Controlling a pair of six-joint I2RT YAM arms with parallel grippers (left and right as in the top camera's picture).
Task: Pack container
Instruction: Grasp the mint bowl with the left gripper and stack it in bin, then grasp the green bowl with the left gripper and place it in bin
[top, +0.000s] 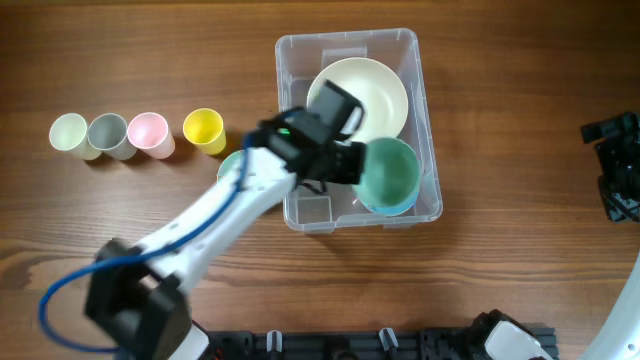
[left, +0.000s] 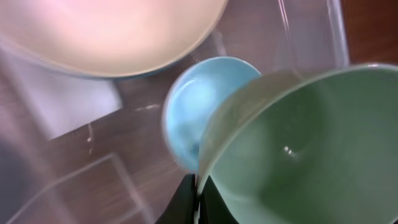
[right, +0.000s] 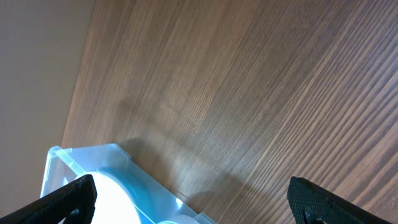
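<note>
Green bowl (left: 298, 149) fills the lower right of the left wrist view, its rim pinched between the fingers of the left gripper (left: 196, 202) at the bottom edge. Beneath it lies a light blue bowl (left: 186, 112), and a cream bowl (left: 106, 31) occupies the upper left. Both rest inside the container (top: 427, 100), the clear bin at upper centre-right of the overhead view. The green bowl hangs over the bin's lower right corner, apparently tilted. At the far right edge of the overhead view the right gripper (right: 199, 199) has its fingers spread and holds nothing. A row of four cups (top: 148, 133) stands at left, and a pale green bowl (top: 230, 165) sits partly hidden under the arm.

Likely hazards:
- A pinch on a thin rim may let the bowl pivot or slip.
- A tilted release could leave it askew on the blue bowl, not nested.
- Its rim could catch the nearby bin wall.
</note>
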